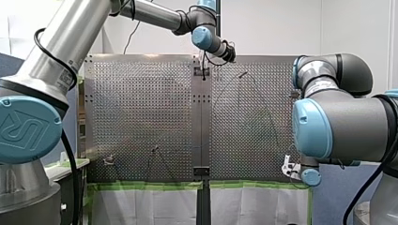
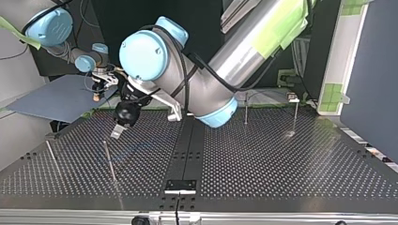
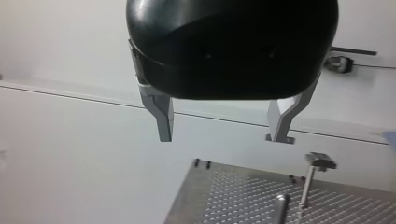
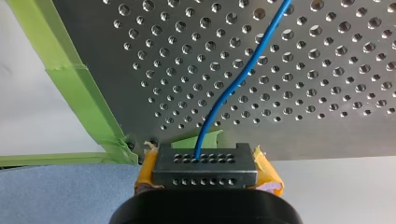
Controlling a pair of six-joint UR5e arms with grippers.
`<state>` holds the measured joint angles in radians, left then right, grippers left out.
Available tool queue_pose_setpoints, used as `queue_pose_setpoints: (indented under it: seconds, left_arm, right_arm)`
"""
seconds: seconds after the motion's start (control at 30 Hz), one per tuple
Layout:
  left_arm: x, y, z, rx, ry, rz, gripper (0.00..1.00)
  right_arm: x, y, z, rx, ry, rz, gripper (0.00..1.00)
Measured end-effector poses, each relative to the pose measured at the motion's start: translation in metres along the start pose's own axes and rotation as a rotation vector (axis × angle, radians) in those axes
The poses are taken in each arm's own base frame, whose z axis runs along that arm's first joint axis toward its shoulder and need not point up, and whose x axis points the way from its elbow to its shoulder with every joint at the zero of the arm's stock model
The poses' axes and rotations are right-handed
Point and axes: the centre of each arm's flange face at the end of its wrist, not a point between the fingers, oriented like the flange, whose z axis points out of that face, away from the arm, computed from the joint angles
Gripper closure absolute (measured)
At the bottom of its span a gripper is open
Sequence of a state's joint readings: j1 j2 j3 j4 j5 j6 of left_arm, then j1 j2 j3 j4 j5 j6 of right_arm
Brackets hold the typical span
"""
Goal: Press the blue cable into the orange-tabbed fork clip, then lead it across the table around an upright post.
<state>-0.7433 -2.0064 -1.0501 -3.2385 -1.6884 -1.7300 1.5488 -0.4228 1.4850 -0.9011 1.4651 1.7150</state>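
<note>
Barely begun — my right claw (image 4: 204, 164) pinches the blue cable (image 4: 238, 79) at the desk's (image 4: 327, 70) edge, my left claw (image 3: 222, 138) hangs spread — clipping and routing remain.

We count two grey, blue-capped robot arms: our left arm (image 1: 51, 51), our right arm (image 1: 347, 126). Two two-finger grippers: our left gripper (image 3: 224, 139), our right gripper (image 4: 205, 168). One thin blue cable (image 4: 233, 88). One perforated metal table (image 2: 281, 159). Four slim metal posts in top view: outer left post (image 2: 52, 157), inner left post (image 2: 109, 161), plain right post (image 2: 245, 107), flat-headed right post (image 2: 294, 110).
</note>
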Motion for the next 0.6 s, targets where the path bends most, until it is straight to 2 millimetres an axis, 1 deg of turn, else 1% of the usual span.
queue_pose_setpoints:
  seconds: [0.17,0.6]
  left_arm:
    - [0.011,-0.003,0.009,-0.008,0.037,0.035,0.0]
    - [0.041,0.005,0.039,-0.038,0.141,0.035,0.0]
  right_arm:
    - [0.0,0.0,0.0,0.0,-0.001,0.0,1.0]
    - [-0.001,0.001,0.0,-0.001,-0.001,0.001,1.0]
